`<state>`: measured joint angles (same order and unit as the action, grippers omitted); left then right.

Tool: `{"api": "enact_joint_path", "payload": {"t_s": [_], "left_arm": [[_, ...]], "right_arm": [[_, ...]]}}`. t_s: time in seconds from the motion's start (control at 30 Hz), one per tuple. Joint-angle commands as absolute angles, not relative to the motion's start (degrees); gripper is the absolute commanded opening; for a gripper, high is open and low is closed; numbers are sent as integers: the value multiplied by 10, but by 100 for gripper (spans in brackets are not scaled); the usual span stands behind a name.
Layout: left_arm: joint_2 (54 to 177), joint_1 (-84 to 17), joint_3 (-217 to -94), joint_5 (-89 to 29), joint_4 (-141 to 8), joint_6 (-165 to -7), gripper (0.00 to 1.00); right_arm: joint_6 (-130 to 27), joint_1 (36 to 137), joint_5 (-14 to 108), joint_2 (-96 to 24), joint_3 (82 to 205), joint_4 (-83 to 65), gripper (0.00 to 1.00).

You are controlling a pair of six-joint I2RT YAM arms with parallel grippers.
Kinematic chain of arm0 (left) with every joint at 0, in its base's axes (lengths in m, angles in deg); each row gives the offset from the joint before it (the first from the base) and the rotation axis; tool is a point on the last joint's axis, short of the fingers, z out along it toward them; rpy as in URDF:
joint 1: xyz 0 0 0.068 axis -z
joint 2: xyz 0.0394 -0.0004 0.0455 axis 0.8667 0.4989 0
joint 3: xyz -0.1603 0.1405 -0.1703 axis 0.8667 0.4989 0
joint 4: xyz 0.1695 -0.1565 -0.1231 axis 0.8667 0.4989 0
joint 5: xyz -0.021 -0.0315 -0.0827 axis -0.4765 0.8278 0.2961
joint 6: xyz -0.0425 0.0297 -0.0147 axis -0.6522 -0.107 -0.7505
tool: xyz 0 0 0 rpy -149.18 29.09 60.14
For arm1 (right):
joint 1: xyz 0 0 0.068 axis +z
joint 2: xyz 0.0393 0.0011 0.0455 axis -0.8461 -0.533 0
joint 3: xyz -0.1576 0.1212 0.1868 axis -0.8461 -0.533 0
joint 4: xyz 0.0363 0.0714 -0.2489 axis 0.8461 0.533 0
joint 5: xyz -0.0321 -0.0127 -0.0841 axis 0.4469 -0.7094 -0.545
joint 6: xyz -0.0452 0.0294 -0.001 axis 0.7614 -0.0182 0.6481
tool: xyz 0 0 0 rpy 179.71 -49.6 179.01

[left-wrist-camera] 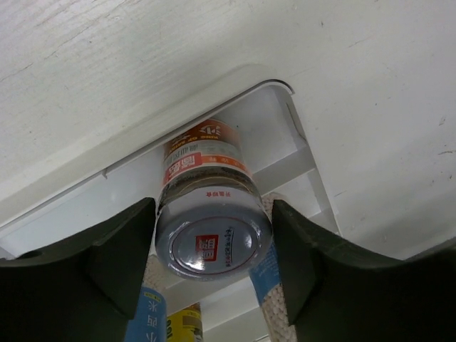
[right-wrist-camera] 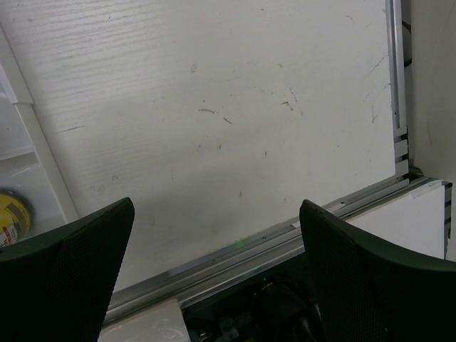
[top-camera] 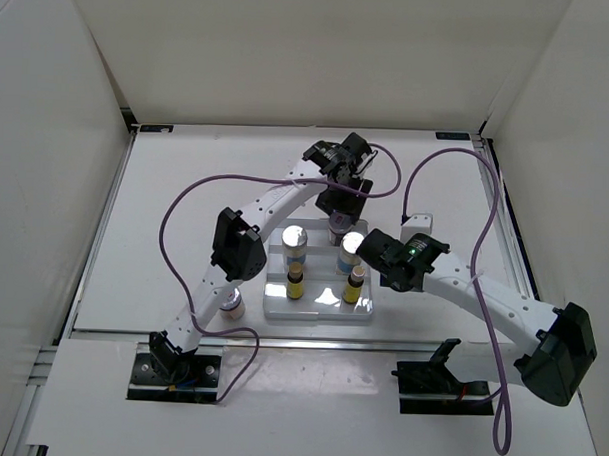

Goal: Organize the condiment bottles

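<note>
A white stepped tray [top-camera: 319, 311] lies mid-table. On it stand two silver-lidded shaker jars [top-camera: 294, 238] [top-camera: 352, 242] and two yellow beige-capped bottles [top-camera: 296, 282] [top-camera: 354, 286]. Another jar [top-camera: 231, 304] stands on the table left of the tray, partly hidden by the left arm. My left gripper [top-camera: 341, 215] is over the tray's back edge. In the left wrist view its fingers [left-wrist-camera: 121, 256] are on both sides of a red-labelled jar [left-wrist-camera: 212, 235], upright at the tray's rear step [left-wrist-camera: 285, 135]. My right gripper [top-camera: 381, 259] [right-wrist-camera: 216, 206] is open and empty, right of the tray.
The left wrist view also shows blue-labelled jars [left-wrist-camera: 146, 320] and a yellow bottle [left-wrist-camera: 187, 324] below the red-labelled jar. The right wrist view shows bare table, the metal rail [right-wrist-camera: 285, 239] at the table's edge and a yellow bottle [right-wrist-camera: 11, 214] at far left.
</note>
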<state>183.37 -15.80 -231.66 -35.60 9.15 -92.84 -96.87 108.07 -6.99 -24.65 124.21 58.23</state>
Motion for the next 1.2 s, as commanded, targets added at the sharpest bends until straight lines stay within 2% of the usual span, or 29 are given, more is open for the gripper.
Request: {"api": "enact_joint_path", "payload": {"t_s": [0.0, 0.03, 0.23, 0.37, 0.47, 0.57, 0.7, 0.8, 0.83, 0.9, 1.17], "left_arm": [[1804, -160, -2318, -344, 74, -925, 79], [1791, -160, -2318, -344, 74, -925, 100], [1720, -170, -2325, -410, 74, -925, 100], [1616, -170, -2283, -562, 74, -919, 100], [1524, -175, -2204, -668, 74, -926, 100], [1421, -199, -2060, -710, 68, -968, 100], [1285, -268, -1810, -649, 41, -1028, 100], [1160, -314, -1677, -576, -4, -1054, 100], [1130, -321, -1594, -531, -43, -1060, 100], [1067, -327, -1533, -509, -51, -1084, 100], [994, -321, -1357, -431, -64, -1160, 100]], "right_arm": [[-985, 1083, -90, -235, 1241, 580, 100], [-985, 1083, -90, -235, 1241, 580, 100], [-985, 1083, -90, -240, 1241, 580, 100], [-985, 1083, -90, -240, 1241, 580, 100], [-985, 1083, -90, -240, 1241, 580, 100], [-985, 1083, -90, -240, 1241, 580, 100], [-985, 1088, -90, -240, 1241, 580, 100], [-985, 1094, -90, -240, 1241, 580, 100], [-985, 1094, -90, -240, 1241, 580, 100], [-985, 1094, -90, -240, 1241, 580, 100], [-985, 1104, -90, -246, 1241, 580, 100]]}}
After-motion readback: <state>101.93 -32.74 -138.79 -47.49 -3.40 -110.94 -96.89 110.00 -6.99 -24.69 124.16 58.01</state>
